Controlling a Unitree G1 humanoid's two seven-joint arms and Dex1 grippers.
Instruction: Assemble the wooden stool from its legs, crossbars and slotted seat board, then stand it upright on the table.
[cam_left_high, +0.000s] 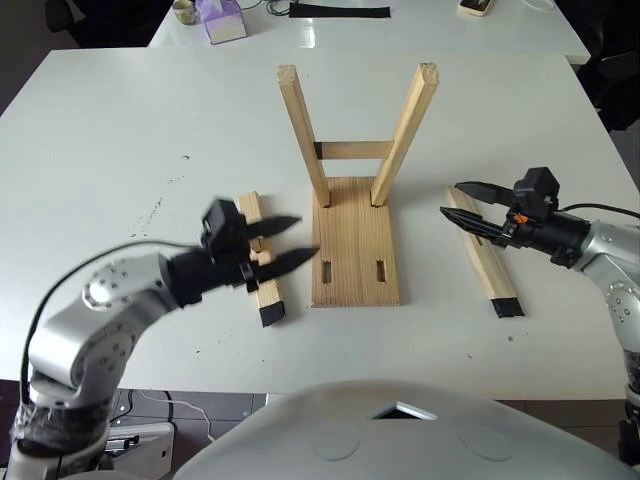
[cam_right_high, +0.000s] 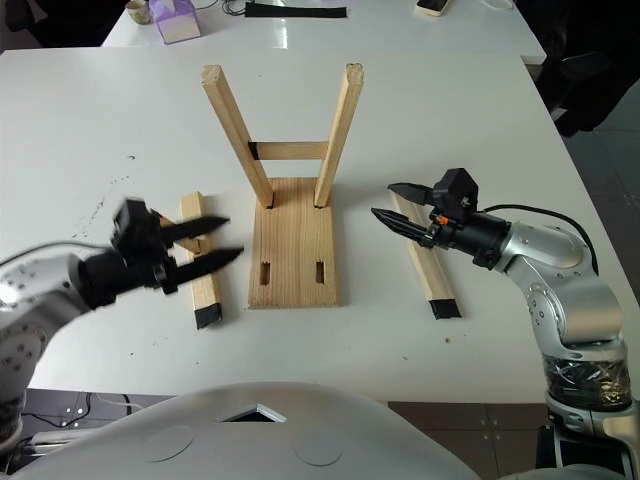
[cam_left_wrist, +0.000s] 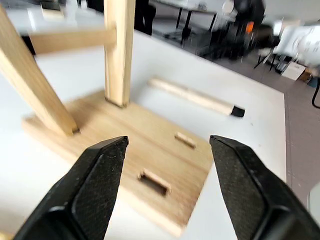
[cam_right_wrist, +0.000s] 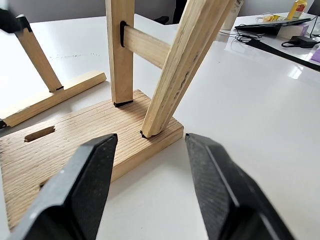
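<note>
Pale wooden slotted seat board (cam_left_high: 355, 250) flat at centre of white table (cam_left_high: 120, 120). Two upright wooden legs (cam_left_high: 303, 135) (cam_left_high: 405, 130) stand in its far slots, joined by short wooden crossbar (cam_left_high: 355, 150); two near slots (cam_left_high: 328, 270) bare. Loose black-tipped wooden leg (cam_left_high: 268, 293) lies left of board, middle hidden behind left hand (cam_left_high: 305, 237); that hand's fingers wide apart, holding nothing. Second loose black-tipped leg (cam_left_high: 490, 272) lies right of board, far end partly covered by right hand (cam_left_high: 450, 198), fingers spread, nothing held.
</note>
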